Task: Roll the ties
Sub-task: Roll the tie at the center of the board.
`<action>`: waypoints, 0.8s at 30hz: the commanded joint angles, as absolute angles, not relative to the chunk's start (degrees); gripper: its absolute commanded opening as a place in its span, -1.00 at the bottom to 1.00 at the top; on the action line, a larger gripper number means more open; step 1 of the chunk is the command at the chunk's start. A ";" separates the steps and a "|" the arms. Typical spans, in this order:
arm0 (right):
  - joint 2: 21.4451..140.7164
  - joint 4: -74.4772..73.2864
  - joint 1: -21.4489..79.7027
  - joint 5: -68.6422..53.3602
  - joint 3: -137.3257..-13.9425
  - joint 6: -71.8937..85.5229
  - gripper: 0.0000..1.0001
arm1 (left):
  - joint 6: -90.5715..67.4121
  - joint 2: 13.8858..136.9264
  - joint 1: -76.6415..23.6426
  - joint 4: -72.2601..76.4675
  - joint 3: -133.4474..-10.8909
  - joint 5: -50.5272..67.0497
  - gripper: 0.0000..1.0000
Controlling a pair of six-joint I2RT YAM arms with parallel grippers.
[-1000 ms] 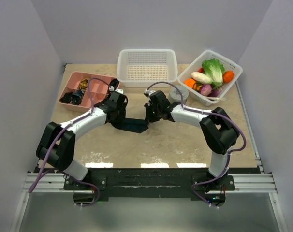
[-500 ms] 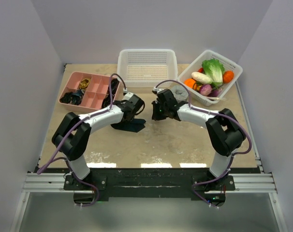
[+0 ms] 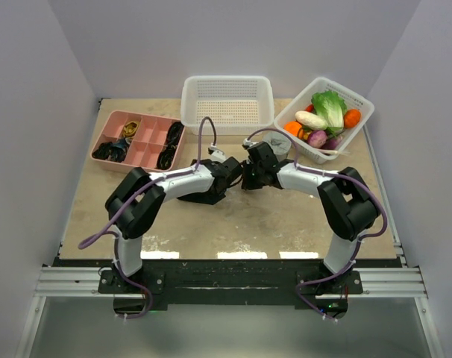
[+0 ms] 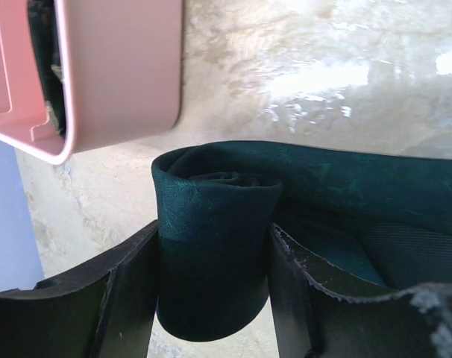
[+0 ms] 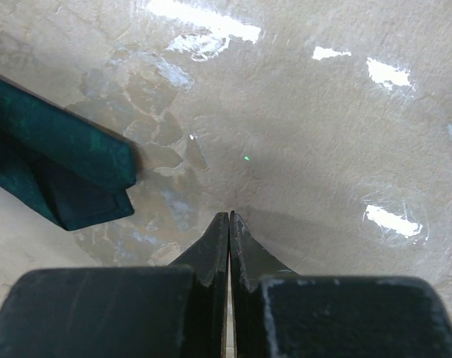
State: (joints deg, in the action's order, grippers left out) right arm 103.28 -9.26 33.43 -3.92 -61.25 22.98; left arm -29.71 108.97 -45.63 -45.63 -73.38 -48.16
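- Dark teal-green tie [image 4: 211, 224]: one end is wound into a loose roll, and the rest trails flat near the middle of the table [image 3: 241, 224].
- Left gripper [image 4: 211, 298] clasps the roll between both fingers.
- Right gripper [image 5: 229, 224] is pressed closed, holds nothing, and sits near the tie's folded end.
- Pink tray [image 3: 148, 153] sits to the left and a white basket [image 3: 227, 104] behind, with open tabletop toward the near edge.

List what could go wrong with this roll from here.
1. The left gripper alone pinches the rolled part of the tie. The coil looks loose, so it may spring open on release.
2. The right gripper is shut on nothing, beside the tie's free end, which looks doubled over. With nothing holding it, that tail may wind in crooked.
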 commanded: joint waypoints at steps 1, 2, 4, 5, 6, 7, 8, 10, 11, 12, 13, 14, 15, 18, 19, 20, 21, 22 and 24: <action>100.63 -7.56 33.13 -3.43 -60.82 24.00 -1.00 | -34.88 112.49 -48.07 -49.12 -77.43 -52.38 0.18; 100.63 -7.56 33.22 -3.43 -60.91 24.08 -1.00 | -35.24 113.72 -48.42 -49.57 -78.30 -52.47 0.19; 100.63 -7.47 33.05 -3.25 -60.56 24.08 -1.00 | -35.86 114.78 -49.21 -50.27 -79.27 -52.47 0.23; 100.63 -7.38 33.05 -3.25 -60.56 24.08 -1.00 | -35.86 115.83 -49.39 -50.27 -79.36 -52.38 0.25; 100.63 -7.38 33.13 -3.25 -60.47 24.08 -1.00 | -35.86 116.27 -49.57 -50.53 -79.63 -52.47 0.29; 100.46 -7.30 33.05 -3.34 -60.38 24.08 -1.00 | -36.21 116.63 -49.92 -50.71 -79.98 -52.47 0.32; 100.63 -7.29 33.05 -3.43 -60.47 24.08 -1.00 | -36.21 117.24 -50.01 -50.71 -80.07 -52.38 0.36; 100.55 -7.30 33.05 -3.51 -60.29 24.08 -1.00 | -36.39 117.33 -50.10 -50.36 -80.07 -51.34 0.44; 100.55 -7.47 32.96 -3.52 -60.29 24.00 -1.00 | -36.13 117.07 -50.18 -49.84 -79.98 -50.89 0.48; 100.46 -7.38 32.96 -3.43 -60.21 23.99 -1.00 | -35.43 116.72 -50.19 -48.35 -79.46 -49.50 0.50; 100.37 -7.30 32.96 -3.51 -60.03 23.99 -1.00 | -34.72 115.67 -50.19 -47.38 -79.11 -48.70 0.51; 100.46 -7.21 32.96 -3.52 -60.03 23.99 -1.00 | -34.28 115.06 -50.19 -45.46 -78.84 -47.91 0.53; 100.46 -7.29 32.96 -3.60 -60.03 23.99 -1.00 | -33.32 114.35 -50.19 -44.48 -78.23 -46.33 0.54; 100.63 -7.12 33.05 -4.04 -60.03 23.91 -1.00 | -32.17 111.63 -50.19 -42.02 -77.96 -44.31 0.56; 100.63 -7.12 32.96 -4.13 -60.03 23.82 -1.00 | -31.82 110.58 -50.19 -41.49 -77.96 -43.86 0.56; 100.81 -7.21 33.05 -4.39 -60.12 23.73 -1.00 | -31.47 110.13 -50.19 -40.79 -77.96 -43.34 0.57; 100.81 -7.12 32.96 -4.48 -60.12 23.82 -1.00 | -30.86 109.87 -50.19 -40.35 -78.05 -42.37 0.57; 100.90 -7.12 33.05 -4.57 -60.03 23.82 -1.00 | -30.41 109.60 -50.19 -40.08 -78.13 -41.93 0.57; 100.81 -7.03 32.96 -4.83 -59.94 23.73 -1.00 | -30.06 109.86 -50.19 -40.51 -78.83 -41.40 0.57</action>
